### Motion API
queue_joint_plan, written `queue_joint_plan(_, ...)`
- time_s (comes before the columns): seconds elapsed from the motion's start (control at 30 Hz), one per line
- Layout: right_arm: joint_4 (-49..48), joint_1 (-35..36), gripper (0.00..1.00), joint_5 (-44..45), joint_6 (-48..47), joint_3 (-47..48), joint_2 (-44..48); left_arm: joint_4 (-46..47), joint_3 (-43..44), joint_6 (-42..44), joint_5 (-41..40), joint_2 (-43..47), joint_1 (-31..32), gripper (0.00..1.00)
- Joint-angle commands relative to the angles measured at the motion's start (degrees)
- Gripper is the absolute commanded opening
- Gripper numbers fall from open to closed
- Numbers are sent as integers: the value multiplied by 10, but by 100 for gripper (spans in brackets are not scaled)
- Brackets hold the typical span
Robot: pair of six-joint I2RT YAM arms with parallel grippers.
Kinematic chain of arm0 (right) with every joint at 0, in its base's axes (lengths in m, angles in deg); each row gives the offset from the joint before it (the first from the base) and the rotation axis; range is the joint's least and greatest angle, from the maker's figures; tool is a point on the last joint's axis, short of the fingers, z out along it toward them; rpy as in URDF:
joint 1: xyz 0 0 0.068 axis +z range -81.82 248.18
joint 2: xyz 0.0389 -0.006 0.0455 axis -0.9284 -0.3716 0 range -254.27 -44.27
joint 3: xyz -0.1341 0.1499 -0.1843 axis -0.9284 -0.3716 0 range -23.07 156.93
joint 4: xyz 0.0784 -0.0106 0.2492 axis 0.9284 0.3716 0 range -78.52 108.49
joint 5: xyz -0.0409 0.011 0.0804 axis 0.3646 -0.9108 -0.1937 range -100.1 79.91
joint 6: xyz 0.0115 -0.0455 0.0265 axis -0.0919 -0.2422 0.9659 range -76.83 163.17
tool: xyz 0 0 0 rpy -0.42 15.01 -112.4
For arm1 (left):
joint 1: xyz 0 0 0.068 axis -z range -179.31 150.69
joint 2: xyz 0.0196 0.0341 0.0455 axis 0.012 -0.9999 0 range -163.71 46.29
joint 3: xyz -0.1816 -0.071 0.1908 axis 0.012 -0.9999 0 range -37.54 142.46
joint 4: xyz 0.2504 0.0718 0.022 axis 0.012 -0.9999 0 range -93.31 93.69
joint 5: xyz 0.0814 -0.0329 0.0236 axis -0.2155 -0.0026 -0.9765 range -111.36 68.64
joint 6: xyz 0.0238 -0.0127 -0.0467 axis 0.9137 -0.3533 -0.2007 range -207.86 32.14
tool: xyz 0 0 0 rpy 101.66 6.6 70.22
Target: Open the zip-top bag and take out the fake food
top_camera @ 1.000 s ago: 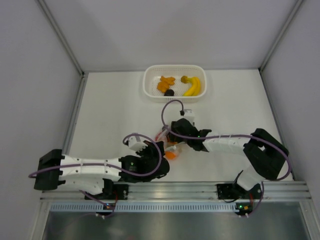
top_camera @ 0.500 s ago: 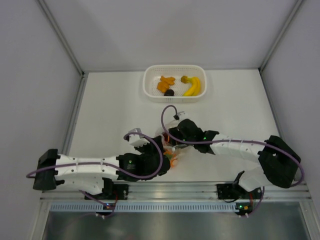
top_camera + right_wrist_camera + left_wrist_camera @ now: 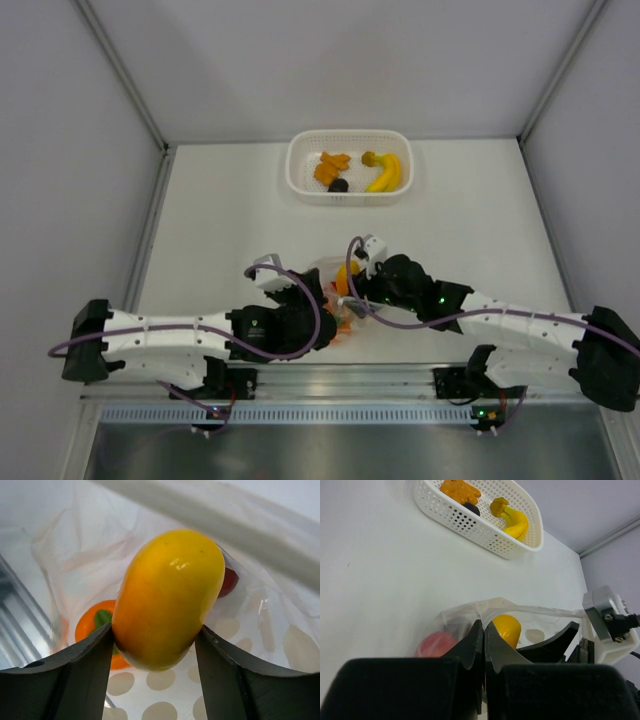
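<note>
1. Yellow fruit (image 3: 167,597): now pinned between both fingers of the right end effector (image 3: 155,630), touching each pad, just inside the mouth of the zip-top bag (image 3: 470,612). A second ago no yellow showing in the top view; now visible at the bag mouth (image 3: 345,277).
2. Also changed: right arm stretched out low and long across the desk (image 3: 230,220) instead of folded, with the wrist drawn back to the right. Left arm shifted only slightly.
3. Meaning, as a judgement: grasp on the next piece made, pull-out not yet done. Fruit still within the plastic.
4. Bag position: on the desk between the two wrists, near the front edge, mouth lifted and gaping toward the right end effector.
5. Left end effector (image 3: 484,630): fingers together, apparently pinching the bag's near lip and holding the mouth up. Film between the tips hard to make out.
6. Still in the bag: red fruit (image 3: 436,644) beside the left fingers, and round orange (image 3: 95,625) low behind the yellow fruit, both untouched by the right fingers.
7. Already out: banana (image 3: 386,172), orange bits (image 3: 331,165) and dark piece (image 3: 339,185) in the white basket (image 3: 300,175), well apart at the far side of the desk.
8. Progress estimate: around halfway, three pieces left to remove.
</note>
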Motion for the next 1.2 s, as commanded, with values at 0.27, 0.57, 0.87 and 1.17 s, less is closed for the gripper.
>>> queue_joint_plan(0.27, -79, 9, 30, -44, -40, -32, 117, -10, 18, 32, -22, 10, 1, 0)
queue_joint_plan(0.57, -106, 9, 29, -75, -60, -54, 213, -11, 18, 48, -15, 12, -1, 0)
queue_joint_plan(0.87, -155, 9, 29, -8, -5, -51, 261, -8, 24, 62, 10, 10, -2, 0)
queue_joint_plan(1.17, -100, 20, 26, -59, -16, -8, 162, -8, 78, 135, 6, 12, -2, 0)
